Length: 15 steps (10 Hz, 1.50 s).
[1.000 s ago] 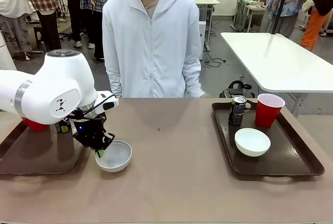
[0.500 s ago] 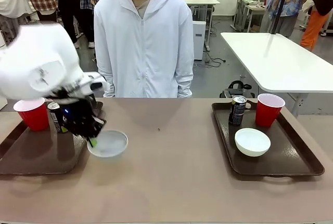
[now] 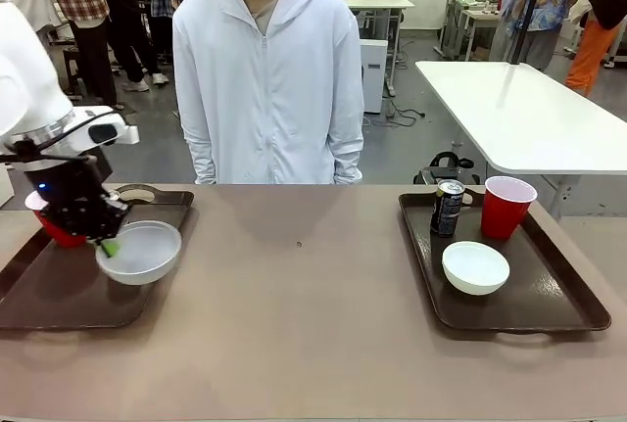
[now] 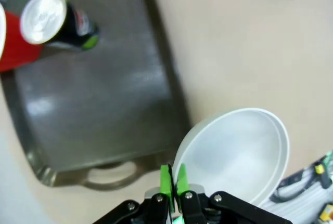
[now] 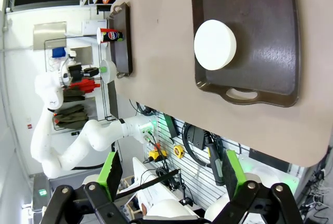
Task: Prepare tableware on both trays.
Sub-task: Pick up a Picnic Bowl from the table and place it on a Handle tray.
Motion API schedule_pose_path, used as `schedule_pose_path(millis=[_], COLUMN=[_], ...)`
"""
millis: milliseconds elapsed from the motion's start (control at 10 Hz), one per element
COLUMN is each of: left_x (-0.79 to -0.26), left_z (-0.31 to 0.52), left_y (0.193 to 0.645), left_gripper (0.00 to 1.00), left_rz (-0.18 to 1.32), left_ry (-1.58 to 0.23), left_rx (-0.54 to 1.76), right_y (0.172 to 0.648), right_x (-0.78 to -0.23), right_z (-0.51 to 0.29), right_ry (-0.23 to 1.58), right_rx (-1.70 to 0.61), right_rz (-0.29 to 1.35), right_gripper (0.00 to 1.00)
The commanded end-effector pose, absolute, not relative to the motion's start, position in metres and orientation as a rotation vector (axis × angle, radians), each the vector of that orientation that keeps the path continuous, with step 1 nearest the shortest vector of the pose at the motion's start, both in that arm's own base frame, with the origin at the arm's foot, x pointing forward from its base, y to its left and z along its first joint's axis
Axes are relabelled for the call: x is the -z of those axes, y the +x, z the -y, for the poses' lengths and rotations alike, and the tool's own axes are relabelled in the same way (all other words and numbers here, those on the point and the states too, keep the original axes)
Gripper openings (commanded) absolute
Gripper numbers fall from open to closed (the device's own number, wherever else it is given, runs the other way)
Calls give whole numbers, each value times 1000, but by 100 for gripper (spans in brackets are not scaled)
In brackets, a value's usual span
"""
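My left gripper is shut on the left rim of a white bowl and holds it in the air, tilted, over the right end of the left tray. In the left wrist view the green pads pinch the bowl above the tray's handle end, with a black can and a red cup at the tray's other end. The red cup peeks out behind the gripper. The right tray carries a can, a red cup and a bowl. My right gripper hangs open high up, off to the side of that tray.
A person in a white hooded jacket stands at the far side of the table, arms down. The brown tabletop lies bare between the two trays. A white table stands behind on the right.
The left arm has lifted the bowl off the table and carried it leftward and up over the left tray's right edge. The person has shifted slightly left.
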<state>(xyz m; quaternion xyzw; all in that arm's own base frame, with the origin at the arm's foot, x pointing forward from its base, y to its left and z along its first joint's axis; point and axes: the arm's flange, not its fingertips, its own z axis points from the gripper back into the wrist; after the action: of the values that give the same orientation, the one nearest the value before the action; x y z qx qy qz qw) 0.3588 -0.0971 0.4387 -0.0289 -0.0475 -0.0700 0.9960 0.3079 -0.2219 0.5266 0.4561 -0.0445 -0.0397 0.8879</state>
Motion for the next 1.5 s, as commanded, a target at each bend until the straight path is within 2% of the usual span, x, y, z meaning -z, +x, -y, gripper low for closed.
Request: schedule_pose_path(millis=[0, 400, 900, 1400], left_x=[-430, -412, -370, -347], left_z=[67, 25, 33, 45], left_y=[370, 379, 392, 397], left_gripper=[0, 0, 0, 0], left_rz=[85, 58, 137, 95], left_ry=[-26, -42, -9, 44], left_rx=[128, 33, -23, -32], right_y=[307, 307, 307, 307], right_x=[-525, -525, -525, -525], right_z=[221, 221, 221, 221], right_ry=[961, 961, 961, 961], right_rx=[68, 68, 68, 68], right_rz=[101, 101, 101, 101], right_gripper=[100, 100, 100, 100])
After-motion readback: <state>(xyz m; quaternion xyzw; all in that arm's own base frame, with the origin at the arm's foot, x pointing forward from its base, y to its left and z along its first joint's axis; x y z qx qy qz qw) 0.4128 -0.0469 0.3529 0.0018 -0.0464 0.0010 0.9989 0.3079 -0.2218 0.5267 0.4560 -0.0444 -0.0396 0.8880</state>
